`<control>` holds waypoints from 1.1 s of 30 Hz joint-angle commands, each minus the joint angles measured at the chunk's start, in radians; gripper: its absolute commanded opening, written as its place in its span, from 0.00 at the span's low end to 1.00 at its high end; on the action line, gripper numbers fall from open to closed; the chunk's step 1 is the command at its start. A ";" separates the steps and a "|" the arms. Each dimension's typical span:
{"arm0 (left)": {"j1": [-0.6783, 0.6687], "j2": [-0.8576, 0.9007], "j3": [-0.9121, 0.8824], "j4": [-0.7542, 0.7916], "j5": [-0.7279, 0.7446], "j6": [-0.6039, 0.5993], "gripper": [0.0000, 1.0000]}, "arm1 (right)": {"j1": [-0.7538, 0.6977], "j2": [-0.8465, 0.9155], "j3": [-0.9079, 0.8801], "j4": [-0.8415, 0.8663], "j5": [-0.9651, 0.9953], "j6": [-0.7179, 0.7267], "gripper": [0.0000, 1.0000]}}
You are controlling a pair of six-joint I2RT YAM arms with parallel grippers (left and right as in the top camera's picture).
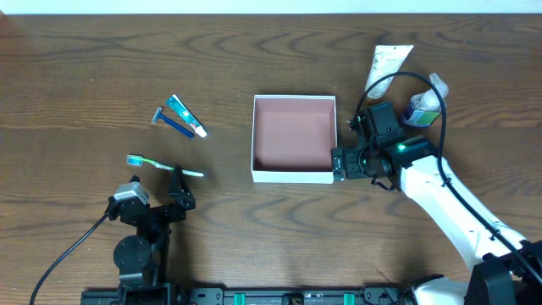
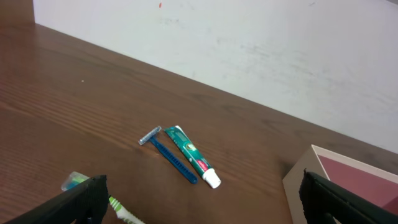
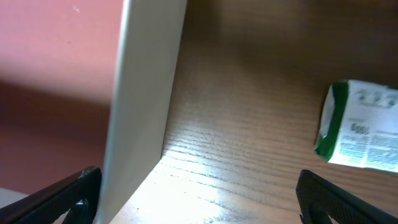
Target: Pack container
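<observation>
The container (image 1: 292, 176) is a square shallow box with white walls and a pink-brown inside, at the table's middle. My right gripper (image 1: 337, 161) stands open astride its right wall near the front corner. In the right wrist view that wall (image 3: 140, 106) rises between the fingers, one finger inside the box and one outside, gripper (image 3: 199, 202) holding nothing. My left gripper (image 1: 157, 188) is open at the front left, just in front of a green toothbrush (image 1: 161, 164). The left wrist view shows the toothbrush (image 2: 121, 211) low by the left finger, with the gripper (image 2: 199, 202) empty.
A blue razor (image 1: 169, 123) and a small toothpaste tube (image 1: 186, 117) lie side by side left of the box. They also show in the left wrist view, razor (image 2: 168, 155) and toothpaste (image 2: 191, 155). A white tube (image 1: 388, 63) and a small bottle (image 1: 423, 108) lie right of the box.
</observation>
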 commanded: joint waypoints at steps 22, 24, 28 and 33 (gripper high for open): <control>-0.003 -0.006 -0.014 -0.039 0.011 0.016 0.98 | -0.093 -0.023 0.575 -0.169 0.001 -0.124 0.99; -0.003 -0.006 -0.014 -0.039 0.011 0.016 0.98 | -0.118 -0.023 0.581 -0.163 0.061 -0.127 0.99; -0.003 -0.006 -0.014 -0.039 0.011 0.016 0.98 | -0.193 -0.023 0.581 -0.212 0.124 -0.078 0.99; -0.003 -0.006 -0.014 -0.039 0.011 0.016 0.98 | -0.335 -0.023 0.581 -0.281 0.116 -0.030 0.99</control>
